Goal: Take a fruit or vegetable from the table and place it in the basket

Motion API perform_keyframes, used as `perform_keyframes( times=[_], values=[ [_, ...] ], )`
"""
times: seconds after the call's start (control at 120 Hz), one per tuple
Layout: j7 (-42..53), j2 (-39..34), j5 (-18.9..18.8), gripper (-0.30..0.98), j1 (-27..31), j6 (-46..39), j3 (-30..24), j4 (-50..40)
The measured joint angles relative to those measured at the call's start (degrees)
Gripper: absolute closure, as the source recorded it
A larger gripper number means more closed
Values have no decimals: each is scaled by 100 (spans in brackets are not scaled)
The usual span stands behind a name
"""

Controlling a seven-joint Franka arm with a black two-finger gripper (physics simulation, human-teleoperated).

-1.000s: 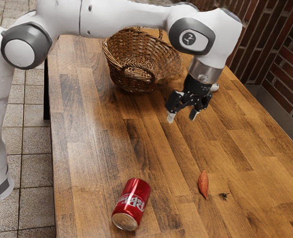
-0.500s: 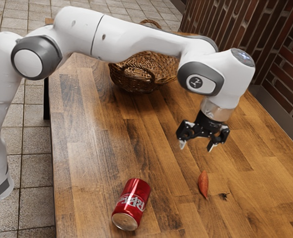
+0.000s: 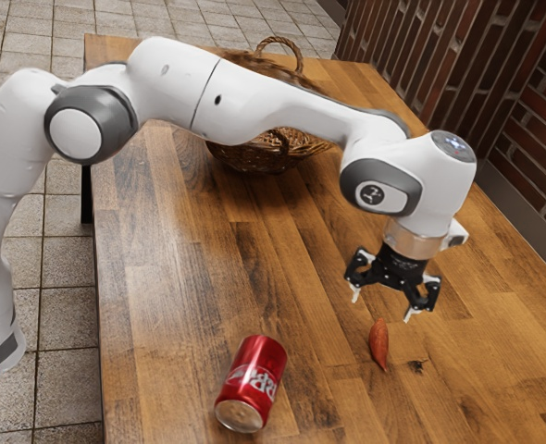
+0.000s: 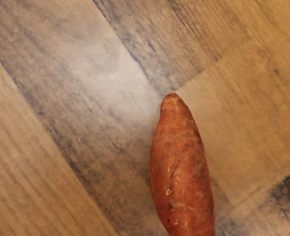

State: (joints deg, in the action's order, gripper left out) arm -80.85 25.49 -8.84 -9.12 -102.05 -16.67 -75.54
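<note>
In the exterior view my gripper [image 3: 382, 303] stands open above the table, with its two fingertips wide apart and nothing between them. A reddish-orange sweet potato [image 3: 378, 346] lies on the wooden table just below it. The wrist view has the sweet potato [image 4: 182, 172] under my hand, its tapered end visible. At the back of the table sits the brown wicker basket [image 3: 250, 159], partly hidden behind my arm, with its handle raised above the arm.
A red soda can [image 3: 251, 381] lies on the table [image 3: 180, 305] toward the exterior view's left of the sweet potato. A brick wall [image 3: 527, 139] rises beyond the table's edge on the exterior view's right.
My open gripper has come down from near the basket to over the sweet potato, and my hand has turned. The can has shifted slightly toward the exterior view's right.
</note>
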Motion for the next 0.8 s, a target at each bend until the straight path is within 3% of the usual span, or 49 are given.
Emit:
perform_keyframes(
  times=[0.617, 0.8],
  values=[
    [1109, 631, 195, 0, 182, -821, 6, 19],
    [1014, 662, 605, 2, 225, -959, 30, 13]
  ],
)
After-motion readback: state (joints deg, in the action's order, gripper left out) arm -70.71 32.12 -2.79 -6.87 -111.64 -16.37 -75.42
